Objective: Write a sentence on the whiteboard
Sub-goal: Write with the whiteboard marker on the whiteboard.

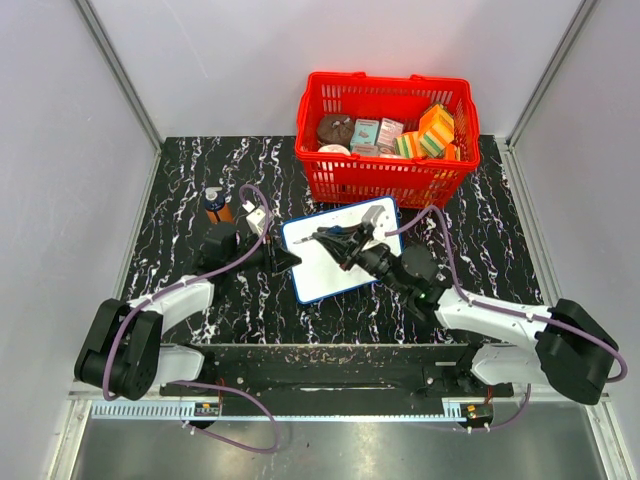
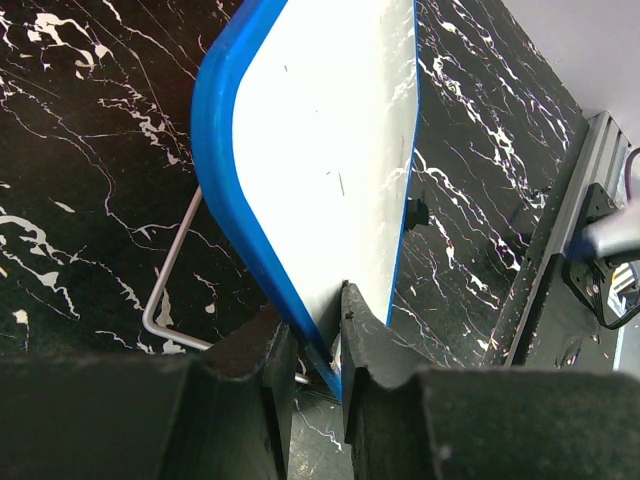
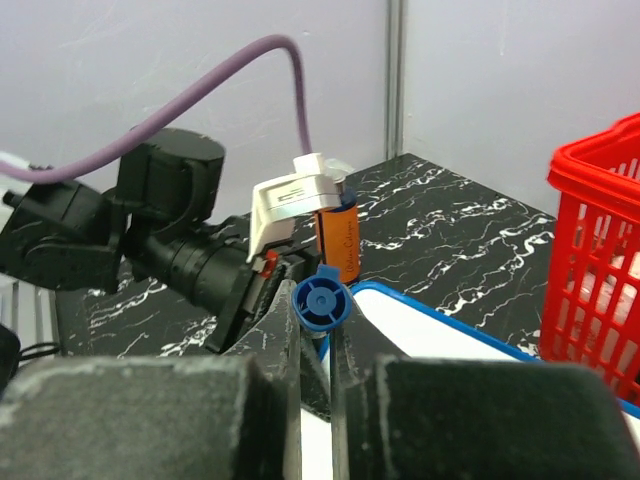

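Note:
The whiteboard (image 1: 335,265), white with a thin blue frame, lies tilted on the black marble table in front of the red basket. My left gripper (image 1: 286,259) is shut on its left edge; in the left wrist view the jaws pinch the blue frame (image 2: 235,210) at the gripper (image 2: 318,325). My right gripper (image 1: 349,244) hovers over the board's upper part, shut on a blue marker (image 3: 322,302) whose round rear end faces the wrist camera. The sentence does not show: the visible whiteboard surface (image 2: 330,130) is white with a few faint specks.
The red basket (image 1: 385,168) of packaged goods stands at the back. An orange bottle (image 1: 215,206) stands left of the board, behind the left gripper (image 3: 215,275). A bent metal wire (image 2: 160,300) lies under the board's edge. Grey walls enclose the table.

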Controlling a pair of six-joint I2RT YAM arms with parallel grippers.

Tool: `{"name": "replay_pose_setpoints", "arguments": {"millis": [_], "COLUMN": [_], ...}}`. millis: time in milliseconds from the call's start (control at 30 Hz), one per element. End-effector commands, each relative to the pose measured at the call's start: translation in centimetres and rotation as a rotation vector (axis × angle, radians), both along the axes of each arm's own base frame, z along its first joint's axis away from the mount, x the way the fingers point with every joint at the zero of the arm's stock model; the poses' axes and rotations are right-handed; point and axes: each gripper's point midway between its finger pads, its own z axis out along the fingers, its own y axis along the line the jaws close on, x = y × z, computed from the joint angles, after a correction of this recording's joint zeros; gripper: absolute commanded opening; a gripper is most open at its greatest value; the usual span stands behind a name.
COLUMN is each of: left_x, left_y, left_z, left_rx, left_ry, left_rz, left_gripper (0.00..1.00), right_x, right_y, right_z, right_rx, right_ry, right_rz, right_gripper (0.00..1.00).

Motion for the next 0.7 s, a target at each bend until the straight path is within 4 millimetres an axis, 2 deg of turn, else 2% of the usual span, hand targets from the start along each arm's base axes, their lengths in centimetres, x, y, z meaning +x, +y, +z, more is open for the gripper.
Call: {"name": "replay_pose_setpoints", "arguments": {"millis": [0, 267, 667], "left_x": [2.3, 2.3, 2.3], "left_y": [1.4, 1.3, 1.3], "left_z": [-0.5, -0.5, -0.7], "left_rx": [0.096, 0.094, 0.093], "left_ry": [-0.119, -0.117, -0.108], "left_rz": [0.06, 0.057, 0.053], "left_gripper": [0.0, 0.0, 0.0], "right_x": [0.1, 1.8, 2.7], "right_y": [0.1, -0.6, -0.2], "right_z": [0.7, 0.1, -0.5], "right_rx": [-0.017, -0.012, -0.005], "right_ry": [-0.078, -0.059, -0.055], "right_rz": [-0.079, -0.174, -0.211], "right_gripper": [0.0, 0.0, 0.0]}}
